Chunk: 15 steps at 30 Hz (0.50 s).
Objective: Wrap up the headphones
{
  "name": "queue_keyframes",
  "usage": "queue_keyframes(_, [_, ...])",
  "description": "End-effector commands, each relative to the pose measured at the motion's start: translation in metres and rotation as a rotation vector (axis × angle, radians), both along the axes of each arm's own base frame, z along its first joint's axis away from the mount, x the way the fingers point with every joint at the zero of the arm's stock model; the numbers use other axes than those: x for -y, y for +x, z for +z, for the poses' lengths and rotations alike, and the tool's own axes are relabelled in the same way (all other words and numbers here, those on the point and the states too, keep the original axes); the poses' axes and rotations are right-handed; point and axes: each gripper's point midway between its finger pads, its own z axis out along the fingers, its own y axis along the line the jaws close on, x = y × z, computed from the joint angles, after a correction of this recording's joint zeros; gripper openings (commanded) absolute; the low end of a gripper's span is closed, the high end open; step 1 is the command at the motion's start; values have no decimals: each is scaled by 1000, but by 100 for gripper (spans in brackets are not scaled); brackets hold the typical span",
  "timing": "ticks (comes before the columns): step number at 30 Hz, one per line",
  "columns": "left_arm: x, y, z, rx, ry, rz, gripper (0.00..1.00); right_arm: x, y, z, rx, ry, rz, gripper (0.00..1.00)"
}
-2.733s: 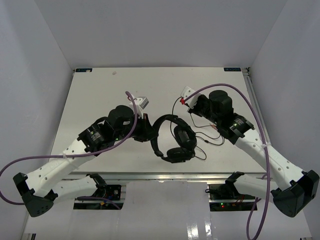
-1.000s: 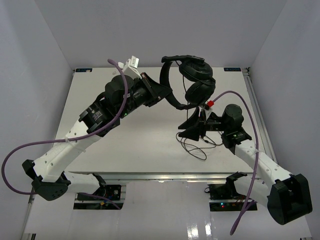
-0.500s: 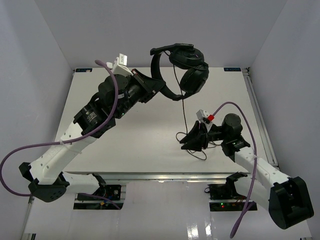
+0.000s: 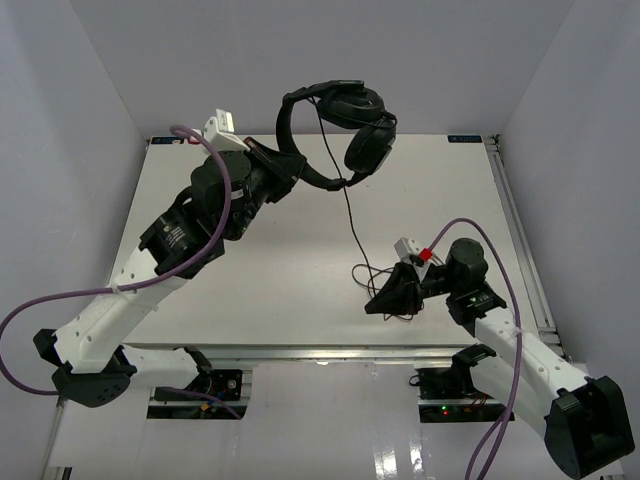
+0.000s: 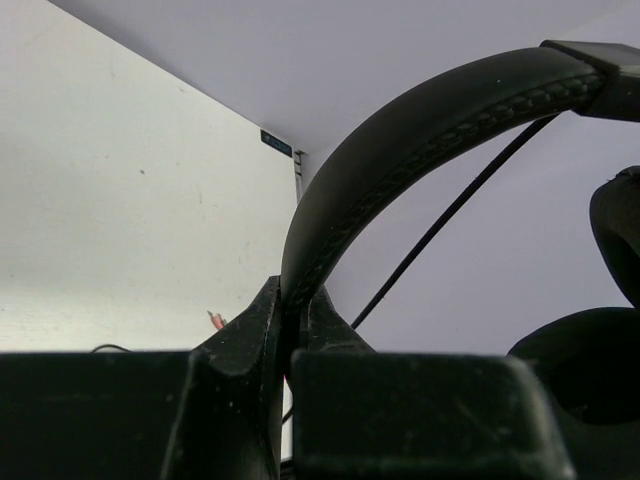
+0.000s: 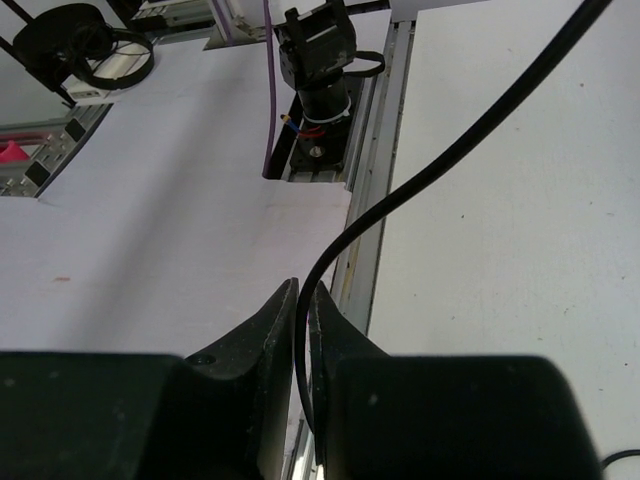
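The black headphones [image 4: 345, 120] hang high above the far middle of the table, earcups to the right. My left gripper [image 4: 283, 163] is shut on the headband [image 5: 400, 140], whose arch rises from between the fingers in the left wrist view. The thin black cord [image 4: 347, 215] drops from the earcups to the table and loops near my right gripper [image 4: 376, 306]. My right gripper is shut on the cord [image 6: 400, 200], which runs up out of the jaws in the right wrist view. A pinkish plug [image 5: 214, 320] lies on the table.
The white table [image 4: 250, 270] has a metal rail [image 4: 515, 230] along its right edge. Purple robot cables [image 4: 60, 300] hang off both arms. Loose cord coils lie on the table by the right gripper. White walls enclose the table on three sides.
My left arm has lifted the headphones off the table and carried them up and toward the far side. My right gripper has moved toward the near edge, holding the cord, which is now drawn out longer.
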Motion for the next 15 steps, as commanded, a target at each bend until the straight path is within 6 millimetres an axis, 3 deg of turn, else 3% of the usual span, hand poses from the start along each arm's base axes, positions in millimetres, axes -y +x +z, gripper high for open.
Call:
queue_keyframes(1, [-41, 3, 33, 72, -43, 150, 0, 0, -4, 7, 35, -35, 17, 13])
queue_keyframes(5, [-58, 11, 28, 84, -5, 229, 0, 4, 0, 13, 128, -93, -15, 11])
queue_keyframes(15, [-80, 32, 0, 56, 106, 324, 0, 23, 10, 33, 389, -311, -51, 9])
